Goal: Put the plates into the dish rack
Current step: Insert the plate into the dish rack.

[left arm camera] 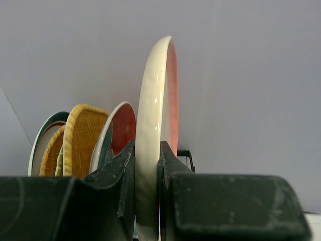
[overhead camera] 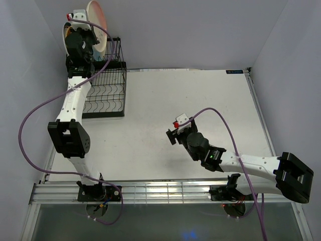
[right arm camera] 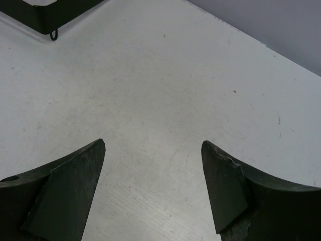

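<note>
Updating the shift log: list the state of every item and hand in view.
left hand: shut on the pink plate
pink plate: upright, gripped at its rim
other plates: standing on edge in the rack
rack: upright on the table, loaded at its far end
right hand: open, holding nothing

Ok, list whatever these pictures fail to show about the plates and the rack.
- Left wrist view: the left gripper hides the lower edge of the cream-pink plate and any slot below, so whether it is seated cannot be told.
- Top view: that gripper's arm covers the racked plates, so they cannot be counted there.
- Right wrist view: only a corner of the dish rack shows, cut by the top edge.
</note>
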### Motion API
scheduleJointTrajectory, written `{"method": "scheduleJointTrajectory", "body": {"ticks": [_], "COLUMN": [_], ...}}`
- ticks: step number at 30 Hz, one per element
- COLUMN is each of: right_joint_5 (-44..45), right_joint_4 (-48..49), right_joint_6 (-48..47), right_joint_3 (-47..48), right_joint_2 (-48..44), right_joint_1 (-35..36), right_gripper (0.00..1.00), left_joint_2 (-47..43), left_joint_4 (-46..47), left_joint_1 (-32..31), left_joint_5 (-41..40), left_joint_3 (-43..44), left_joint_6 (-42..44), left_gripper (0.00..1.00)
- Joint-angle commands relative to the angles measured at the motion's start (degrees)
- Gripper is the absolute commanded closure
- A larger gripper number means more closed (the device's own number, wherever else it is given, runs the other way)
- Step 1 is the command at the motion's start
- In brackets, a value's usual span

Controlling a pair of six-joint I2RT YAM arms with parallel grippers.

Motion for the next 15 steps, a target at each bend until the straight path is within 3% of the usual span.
{"method": "scheduleJointTrajectory", "body": {"ticks": [1, 8, 15], "right_joint_5": [0.08, 0.0, -0.36], "right_joint_4": [1.86, 1.77, 1.5], "right_joint_6": [0.63, 0.63, 0.72], "right_joint_3": [2.41, 2.76, 2.94], "right_joint_2": [0.07, 0.6, 0.77], "right_joint_1": [-0.23, -0.31, -0.31], "right_gripper": [0.17, 0.17, 0.17], "left_joint_2": [1.09, 6.2, 8.92], "left_joint_4": [8.93, 9.1, 10.24], "left_joint_1": [0.49, 0.49, 0.4], "left_joint_5": [1.22, 3.59, 5.53], "left_joint_3": [5.7, 10.89, 10.54], "left_joint_6": [-1.14, -1.67, -1.23], "left_gripper": [1.0, 1.0, 1.0]}}
